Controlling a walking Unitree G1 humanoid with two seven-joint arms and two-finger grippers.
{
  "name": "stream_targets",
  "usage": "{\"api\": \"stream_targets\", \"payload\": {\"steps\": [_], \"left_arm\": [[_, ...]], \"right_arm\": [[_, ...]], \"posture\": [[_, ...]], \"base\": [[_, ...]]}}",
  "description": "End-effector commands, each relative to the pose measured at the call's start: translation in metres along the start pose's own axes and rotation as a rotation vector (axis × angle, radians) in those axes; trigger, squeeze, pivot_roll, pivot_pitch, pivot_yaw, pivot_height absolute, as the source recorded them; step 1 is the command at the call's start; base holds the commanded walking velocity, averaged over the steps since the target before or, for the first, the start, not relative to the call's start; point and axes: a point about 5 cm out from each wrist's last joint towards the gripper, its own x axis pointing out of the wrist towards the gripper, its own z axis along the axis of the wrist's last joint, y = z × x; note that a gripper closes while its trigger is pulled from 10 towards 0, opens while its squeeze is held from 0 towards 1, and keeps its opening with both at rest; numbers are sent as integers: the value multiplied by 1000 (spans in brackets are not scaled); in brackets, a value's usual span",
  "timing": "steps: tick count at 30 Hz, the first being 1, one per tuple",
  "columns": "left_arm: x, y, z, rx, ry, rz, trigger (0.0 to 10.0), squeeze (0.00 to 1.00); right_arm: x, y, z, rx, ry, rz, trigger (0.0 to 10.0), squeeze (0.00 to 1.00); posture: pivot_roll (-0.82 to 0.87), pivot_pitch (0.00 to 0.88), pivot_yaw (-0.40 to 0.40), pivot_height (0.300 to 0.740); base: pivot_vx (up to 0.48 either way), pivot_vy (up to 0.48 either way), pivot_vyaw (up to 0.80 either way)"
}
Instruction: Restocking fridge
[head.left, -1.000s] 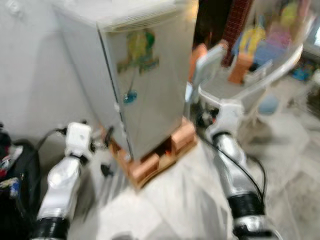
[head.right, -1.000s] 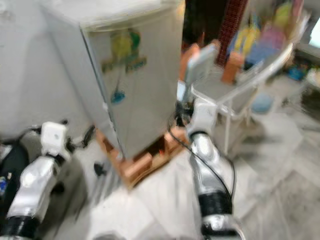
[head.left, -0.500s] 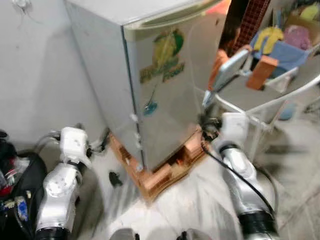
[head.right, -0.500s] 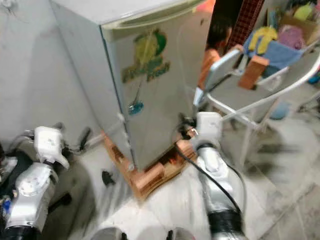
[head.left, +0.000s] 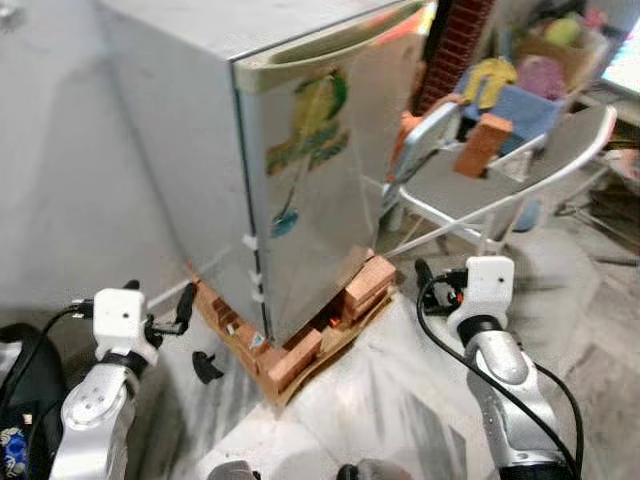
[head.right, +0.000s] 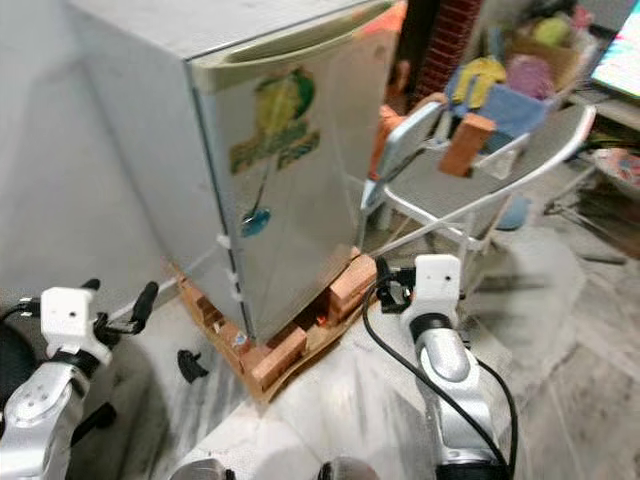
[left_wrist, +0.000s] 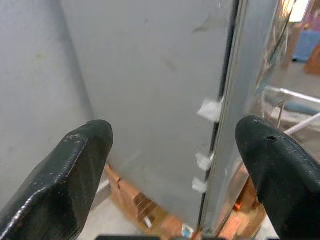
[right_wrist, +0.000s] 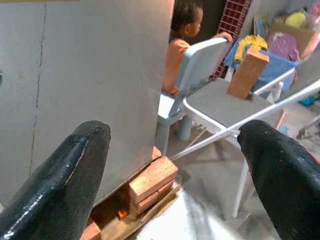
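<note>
With both the left pincer (left_wrist: 170, 170) and right pincer (right_wrist: 175, 165) spread empty, the closed fridge (head.left: 300, 190) perched on loose bricks (head.left: 370, 283) could rock if its door is yanked.

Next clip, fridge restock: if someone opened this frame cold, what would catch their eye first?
The small silver fridge dominates the centre, door shut, a green and yellow sticker on its front, propped on bricks over a wooden pallet. Both grippers hang low before it with fingers spread, the left gripper facing its hinge-side corner, the right gripper toward a grey folding chair at the fridge's right, where a person in orange sits behind.
</note>
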Motion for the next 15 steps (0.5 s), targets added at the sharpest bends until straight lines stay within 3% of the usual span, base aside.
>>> {"api": "stream_targets", "payload": {"steps": [1,8,10,15], "left_arm": [[-4,5,-1,8,10,5,10000,0],[-7,2,-3,7,26,-4,10000,0],[-6,1,-3,12,33,-5,10000,0],[-4,0,-2,25,27,-27,10000,0]], "right_arm": [[1,5,10,2,-30,20,10000,0],[0,5,7,7,-10,15,10000,0],[1,9,11,-72,-41,55,10000,0],[0,14,11,-60,-38,76,10000,0]], "posture": [[105,0,-52,740],[105,0,-53,740],[105,0,-53,740],[106,0,-53,740]], "base": [[0,442,0],[0,452,0],[0,358,0],[0,0,-800]]}}
